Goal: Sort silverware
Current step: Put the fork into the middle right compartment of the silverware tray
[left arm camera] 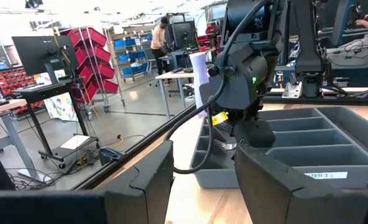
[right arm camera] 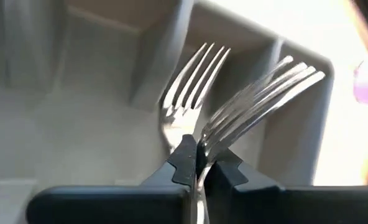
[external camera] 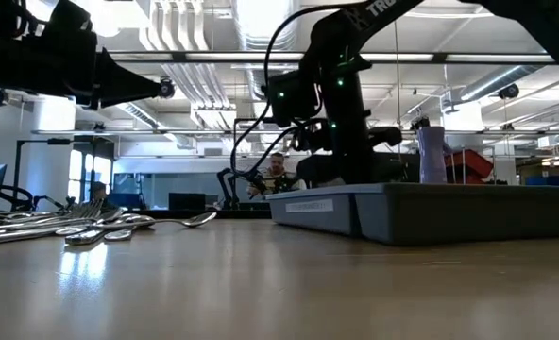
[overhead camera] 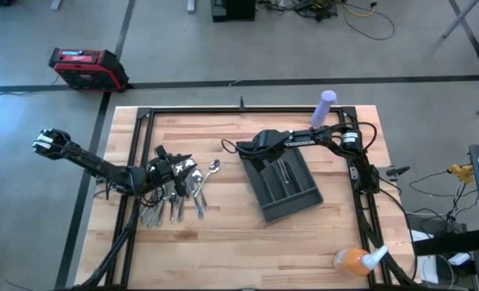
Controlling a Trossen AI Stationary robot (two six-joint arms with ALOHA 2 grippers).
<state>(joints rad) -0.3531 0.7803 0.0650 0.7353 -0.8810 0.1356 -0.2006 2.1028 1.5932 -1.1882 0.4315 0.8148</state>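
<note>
Right wrist view: dark tray (right arm camera: 97, 93) directly ahead of right gripper (right arm camera: 199, 163), clenched on a fork (right arm camera: 265, 93), a second fork (right arm camera: 187, 93) lying just beyond. Advice: lower it parallel over that fork before releasing. Left gripper (left arm camera: 202, 180), spread empty, hovers over loose silverware (overhead camera: 179, 194).

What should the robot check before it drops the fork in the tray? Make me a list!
1. Right gripper shut on a fork: ok.
2. Fork over the grey tray: ok.
3. Another fork already in that slot, so right slot: ok.
4. Fork low enough to let go: cannot tell.
5. Left gripper away from the tray, over the silverware pile: ok.
6. Left gripper open and empty: ok.
</note>
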